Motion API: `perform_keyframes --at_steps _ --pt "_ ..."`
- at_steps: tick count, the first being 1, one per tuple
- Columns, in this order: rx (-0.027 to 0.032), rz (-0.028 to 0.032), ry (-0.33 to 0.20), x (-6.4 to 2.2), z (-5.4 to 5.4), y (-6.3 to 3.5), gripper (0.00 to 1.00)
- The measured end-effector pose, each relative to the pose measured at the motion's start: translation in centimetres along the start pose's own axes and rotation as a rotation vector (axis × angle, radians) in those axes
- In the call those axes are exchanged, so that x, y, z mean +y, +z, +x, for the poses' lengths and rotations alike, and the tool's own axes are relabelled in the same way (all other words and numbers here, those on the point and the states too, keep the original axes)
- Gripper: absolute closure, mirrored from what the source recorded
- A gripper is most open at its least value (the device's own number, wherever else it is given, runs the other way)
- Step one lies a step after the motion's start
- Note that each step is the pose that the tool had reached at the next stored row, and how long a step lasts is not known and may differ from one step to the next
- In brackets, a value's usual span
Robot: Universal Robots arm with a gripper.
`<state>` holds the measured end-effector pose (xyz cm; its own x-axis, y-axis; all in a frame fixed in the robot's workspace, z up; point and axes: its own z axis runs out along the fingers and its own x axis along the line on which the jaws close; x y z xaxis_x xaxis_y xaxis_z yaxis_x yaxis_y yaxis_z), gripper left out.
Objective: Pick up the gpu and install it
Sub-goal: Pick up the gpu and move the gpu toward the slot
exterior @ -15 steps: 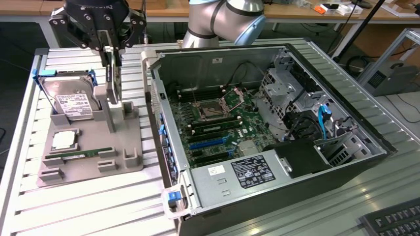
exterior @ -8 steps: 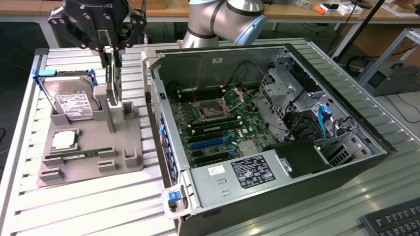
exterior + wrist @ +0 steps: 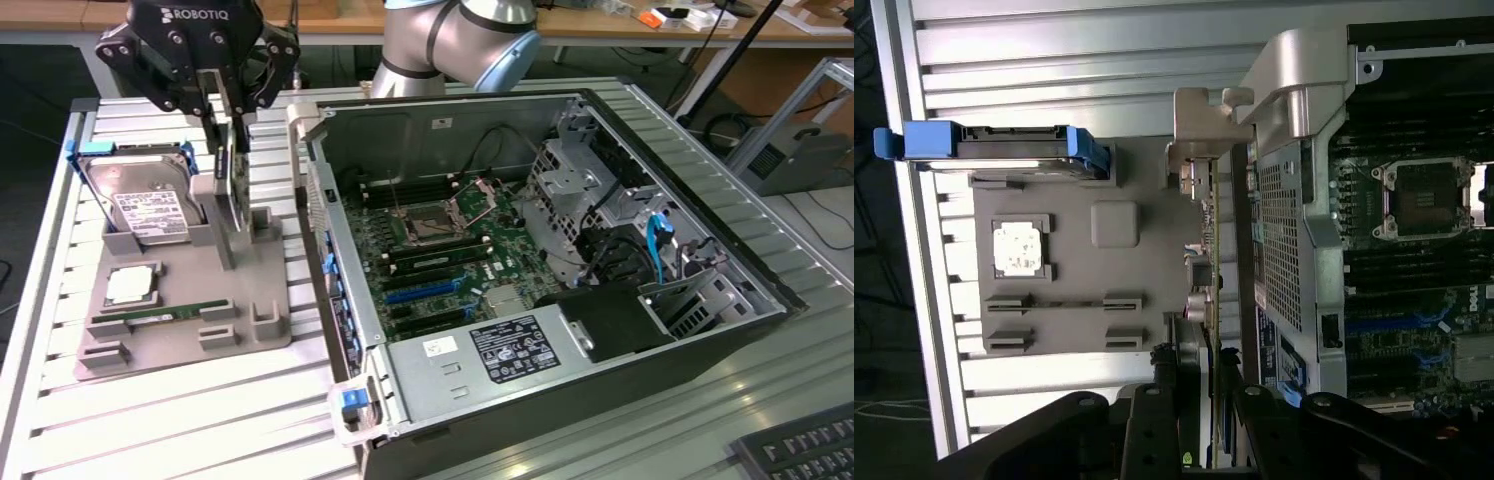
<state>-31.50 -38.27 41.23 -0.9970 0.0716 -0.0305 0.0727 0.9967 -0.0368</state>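
Keyboard [image 3: 801,452], corner only, nearest the onlooker at five o'clock of the open computer case [image 3: 400,128].

Power supply [image 3: 501,352]: labelled, at the case's near end, six o'clock of the motherboard [image 3: 447,250]. Blue expansion slots lie just beyond it and appear vacant.

Grey fixture [image 3: 187,345]: on the slatted table [image 3: 200,420] at nine o'clock of the case, just beside its wall.
- Memory stick [image 3: 163,316]: green, on its long edge, at the near end.
- Processor [image 3: 130,285]: square, in its pocket, beyond the stick.
- Hard drive [image 3: 150,208]: silver, blue-railed, leaning at the far end.
- gpu [image 3: 228,200]: edge-on and upright, three o'clock of the hard drive, its lower edge down among the fixture's posts. I cannot tell whether it is seated or just raised.

Gripper [image 3: 230,125]: black, at ten o'clock of the case, directly above the fixture. Its jaws are clamped on the gpu's upper edge, with one of the fingers [image 3: 1154,410] on each face.

Arm [image 3: 461,40]: farthest, at twelve o'clock, behind the case.

Hazards, as judged:
- A narrow hold on a long thin card could let it pivot or slip.
- Any tilt could bind its lower edge against the fixture posts and drag the fixture.
- The case wall stands close at three o'clock, so the metal bracket could catch that rim.
- A skewed card could meet a slot crooked and stress the board.
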Motion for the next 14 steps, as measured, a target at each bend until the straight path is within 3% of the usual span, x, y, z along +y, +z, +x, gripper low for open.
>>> perform_keyframes --at_steps 5,14 --pt "0.0 0.0001 0.0 -0.04 -0.1 0.0 0.73" --pt "0.0009 0.0001 0.0 -0.77 -1.2 0.07 0.73"
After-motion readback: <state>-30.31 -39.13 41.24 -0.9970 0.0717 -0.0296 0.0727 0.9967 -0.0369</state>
